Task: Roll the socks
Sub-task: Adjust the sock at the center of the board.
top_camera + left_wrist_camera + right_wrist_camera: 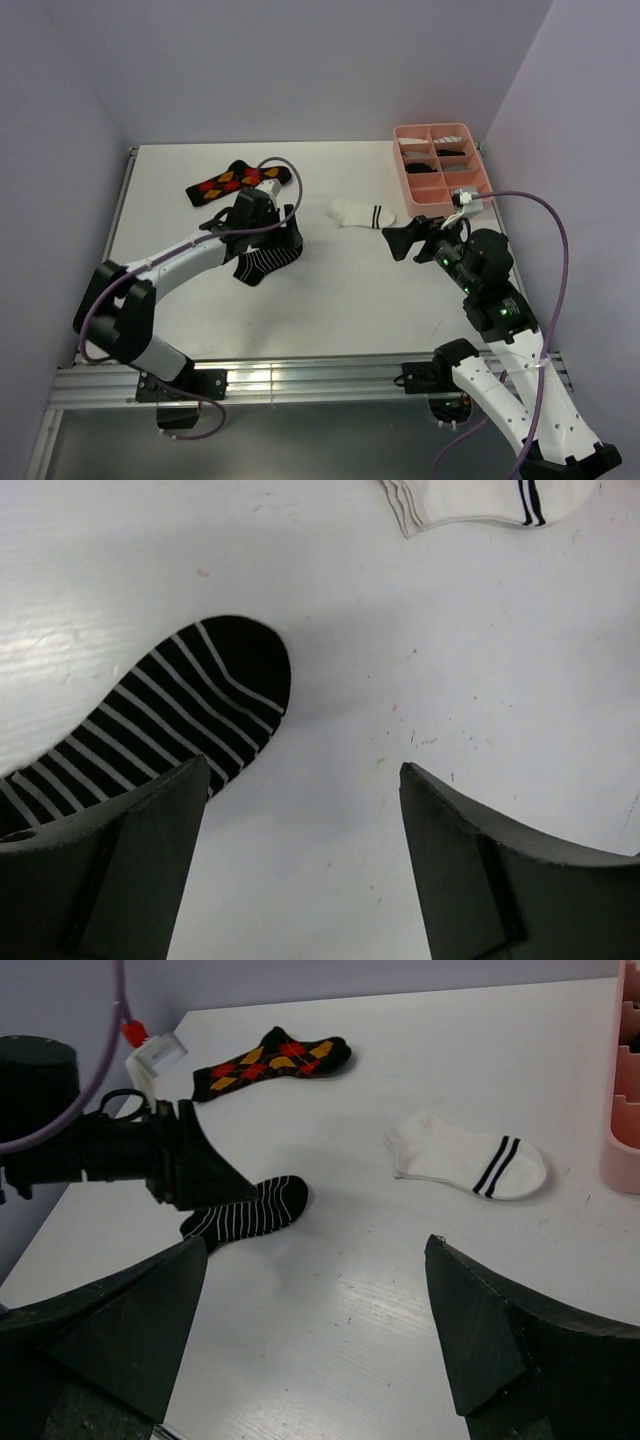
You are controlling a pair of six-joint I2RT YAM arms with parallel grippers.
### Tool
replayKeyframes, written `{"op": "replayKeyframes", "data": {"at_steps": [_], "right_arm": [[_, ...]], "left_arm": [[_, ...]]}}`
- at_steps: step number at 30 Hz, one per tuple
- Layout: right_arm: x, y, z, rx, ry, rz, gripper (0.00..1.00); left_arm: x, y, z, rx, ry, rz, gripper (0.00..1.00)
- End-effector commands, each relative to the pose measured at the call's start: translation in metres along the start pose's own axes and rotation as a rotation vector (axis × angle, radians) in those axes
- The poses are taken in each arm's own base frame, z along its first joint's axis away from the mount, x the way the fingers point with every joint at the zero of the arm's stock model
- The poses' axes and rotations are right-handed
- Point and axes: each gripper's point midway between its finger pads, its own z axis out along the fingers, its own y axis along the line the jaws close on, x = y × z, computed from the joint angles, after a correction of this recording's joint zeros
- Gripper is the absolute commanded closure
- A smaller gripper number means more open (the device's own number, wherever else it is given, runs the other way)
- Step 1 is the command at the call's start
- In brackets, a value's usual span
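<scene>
Three socks lie flat on the white table. The black argyle sock (238, 182) (272, 1063) is at the back left. Near the middle lies the short white sock (362, 213) (468, 1156) (490, 502). The black sock with thin white stripes (266, 261) (170, 715) (250, 1213) lies below my left gripper (288, 235) (305, 768), which is open just beside the sock's toe with bare table between its fingers. My right gripper (405, 240) (316, 1244) hangs open and empty, right of the white sock.
A pink compartment tray (400, 160) (625, 1090) with small dark items stands at the back right, close to my right arm. Purple walls enclose the table on three sides. The aluminium rail (300, 378) runs along the near edge.
</scene>
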Motion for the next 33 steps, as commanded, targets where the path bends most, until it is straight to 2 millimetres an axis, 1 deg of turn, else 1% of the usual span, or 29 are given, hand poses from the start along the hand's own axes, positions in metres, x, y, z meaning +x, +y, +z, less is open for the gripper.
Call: {"op": "replayKeyframes", "data": {"at_steps": [1, 2, 3, 4, 5, 7, 8, 9, 11, 13, 14, 16, 17, 18, 19, 21, 22, 23, 24, 25, 28, 29, 31, 32, 33], "right_arm": [[-0.010, 0.010, -0.002, -0.037, -0.030, 0.003, 0.04], [-0.011, 0.009, -0.003, -0.034, -0.033, 0.002, 0.04], [-0.012, 0.009, -0.004, -0.031, -0.036, 0.000, 0.04], [-0.011, 0.008, -0.005, -0.027, -0.032, 0.001, 0.04], [-0.011, 0.007, -0.006, -0.021, -0.038, 0.000, 0.04], [-0.008, 0.005, -0.007, -0.013, -0.035, 0.001, 0.04], [-0.008, 0.005, -0.009, -0.012, -0.037, 0.001, 0.04], [-0.009, 0.004, -0.009, -0.008, -0.040, 0.001, 0.04], [-0.007, 0.003, -0.010, -0.003, -0.038, 0.003, 0.04], [-0.005, 0.001, -0.010, 0.007, -0.038, 0.004, 0.04], [-0.006, 0.001, -0.010, 0.009, -0.043, 0.003, 0.04], [-0.004, -0.002, -0.009, 0.017, -0.042, 0.005, 0.04], [-0.004, -0.002, -0.008, 0.018, -0.040, 0.003, 0.04], [-0.006, -0.001, -0.008, 0.015, -0.039, -0.001, 0.04], [-0.006, -0.001, -0.008, 0.015, -0.036, -0.003, 0.04], [-0.006, -0.001, -0.006, 0.018, -0.027, -0.005, 0.04], [-0.008, 0.000, -0.006, 0.017, -0.030, -0.007, 0.04], [-0.008, 0.000, -0.005, 0.016, -0.029, -0.007, 0.04], [-0.008, 0.000, -0.005, 0.016, -0.029, -0.006, 0.04], [-0.008, 0.001, -0.004, 0.012, -0.031, -0.001, 0.04], [-0.007, 0.001, -0.002, 0.005, -0.024, 0.005, 0.04], [-0.006, 0.002, -0.001, 0.003, -0.020, 0.007, 0.04], [-0.006, 0.003, 0.001, -0.001, -0.012, 0.009, 0.04], [-0.007, 0.004, 0.002, -0.008, -0.010, 0.008, 0.04], [-0.009, 0.006, 0.002, -0.014, -0.011, 0.007, 0.04]], "left_arm": [[-0.015, -0.023, 0.023, 0.104, 0.007, 0.117, 0.18], [-0.015, -0.024, 0.028, 0.105, 0.013, 0.116, 0.18], [-0.013, -0.022, 0.039, 0.101, 0.031, 0.113, 0.18], [-0.011, -0.024, 0.044, 0.112, 0.039, 0.114, 0.18], [-0.004, -0.019, 0.054, 0.102, 0.062, 0.110, 0.18], [-0.001, -0.016, 0.064, 0.089, 0.070, 0.102, 0.18], [-0.001, -0.013, 0.069, 0.074, 0.063, 0.100, 0.18], [0.004, -0.007, 0.076, 0.056, 0.074, 0.091, 0.18], [0.007, 0.000, 0.086, 0.027, 0.073, 0.074, 0.19], [0.006, 0.003, 0.094, 0.013, 0.066, 0.057, 0.18], [0.011, 0.010, 0.102, -0.022, 0.073, 0.038, 0.18], [0.008, 0.017, 0.110, -0.065, 0.065, 0.019, 0.19], [0.011, 0.025, 0.115, -0.096, 0.073, 0.007, 0.19], [0.010, 0.028, 0.117, -0.118, 0.070, -0.024, 0.19], [0.006, 0.038, 0.119, -0.164, 0.049, -0.043, 0.19], [0.004, 0.050, 0.117, -0.213, 0.026, -0.125, 0.19], [-0.002, 0.062, 0.115, -0.244, 0.004, -0.165, 0.20], [-0.009, 0.066, 0.110, -0.254, -0.020, -0.198, 0.19], [-0.010, 0.078, 0.106, -0.280, -0.034, -0.256, 0.19], [-0.015, 0.084, 0.103, -0.301, -0.059, -0.278, 0.19], [-0.037, 0.092, 0.088, -0.329, -0.137, -0.337, 0.17], [-0.048, 0.088, 0.080, -0.320, -0.170, -0.343, 0.17], [-0.063, 0.079, 0.072, -0.296, -0.204, -0.356, 0.16], [-0.075, 0.069, 0.061, -0.266, -0.230, -0.361, 0.15], [-0.081, 0.064, 0.054, -0.250, -0.243, -0.362, 0.15]]}}
